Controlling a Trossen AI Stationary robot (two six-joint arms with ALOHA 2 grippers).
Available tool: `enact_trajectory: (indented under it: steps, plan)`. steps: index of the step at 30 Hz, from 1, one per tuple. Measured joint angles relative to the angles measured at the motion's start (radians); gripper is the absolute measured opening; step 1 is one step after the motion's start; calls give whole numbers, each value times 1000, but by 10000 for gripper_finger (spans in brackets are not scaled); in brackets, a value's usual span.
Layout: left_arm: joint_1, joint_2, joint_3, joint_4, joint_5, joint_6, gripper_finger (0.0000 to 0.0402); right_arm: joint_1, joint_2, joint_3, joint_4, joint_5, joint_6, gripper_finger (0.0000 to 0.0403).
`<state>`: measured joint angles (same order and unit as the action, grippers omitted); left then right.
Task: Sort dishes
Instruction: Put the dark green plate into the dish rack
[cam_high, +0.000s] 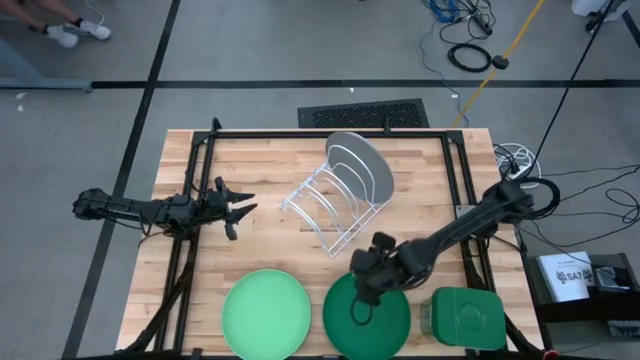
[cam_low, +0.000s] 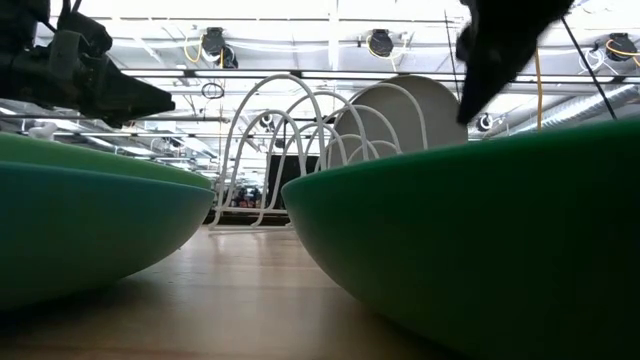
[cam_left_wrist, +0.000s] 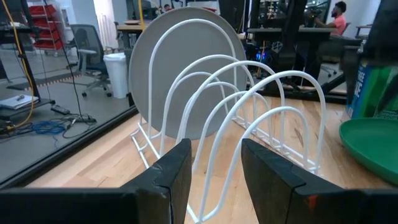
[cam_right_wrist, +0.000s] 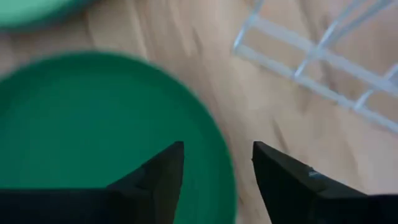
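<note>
Three plates wait by the bench's front edge: a light green plate stacked on a teal one, and a dark green plate. The right gripper hangs open over the dark one's rim, likely to grab it. The grey plate stands in the rack mid-bench. The left gripper waits open beside the rack, holding nothing.

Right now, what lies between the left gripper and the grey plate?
In the high view, the white wire rack lies between the left gripper and the grey plate, which stands in its far slot.
</note>
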<state>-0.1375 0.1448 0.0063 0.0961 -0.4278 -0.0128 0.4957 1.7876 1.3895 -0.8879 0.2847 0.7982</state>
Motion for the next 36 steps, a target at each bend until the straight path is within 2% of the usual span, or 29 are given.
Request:
enact_trajectory:
  steps: [7, 20, 28, 32, 36]
  plan:
    - [0, 0, 0, 1, 0, -5, 141, -15, 108, 0, -7, -21, -95, 159]
    - [0, 0, 0, 0, 0, 1, 141, -99, 188, 0, 23, -60, -323, 159]
    - [0, 0, 0, -1, 0, 3, 141, -158, 190, 0, 84, -185, -432, 157]
    - [0, 0, 0, -1, 0, 23, 141, -176, 194, 0, 110, -229, -467, 134]
    - [0, 0, 0, -1, 0, 25, 141, -184, 195, 0, 110, -240, -475, 92]
